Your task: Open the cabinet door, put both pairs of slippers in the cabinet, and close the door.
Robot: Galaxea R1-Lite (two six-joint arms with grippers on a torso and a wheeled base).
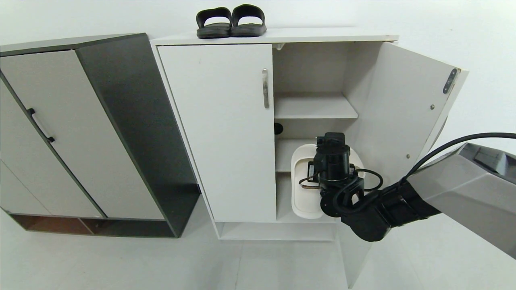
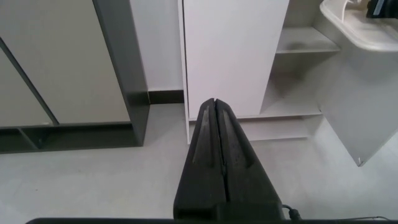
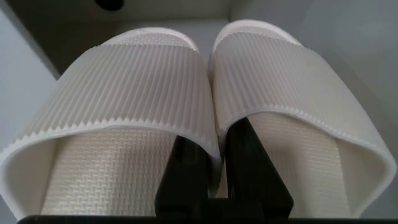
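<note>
The white slippers [image 1: 303,189] are pinched by their inner walls in the right gripper [image 3: 214,155] at the open cabinet [image 1: 282,37] mouth, not yet set down. The black slippers [image 1: 231,22] wait on top, the door [image 1: 403,117] needs closing, and the left gripper [image 2: 214,118] is pressed together, empty

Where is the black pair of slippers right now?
In the head view, the black pair of slippers stands side by side on top of the white cabinet, toward its left end, directly above the closed left door.

Black rubber slippers [image 1: 231,22] sit atop the white wooden cabinet [image 1: 217,133]; cream ribbed slippers [image 1: 300,197] are in its open right side.
</note>
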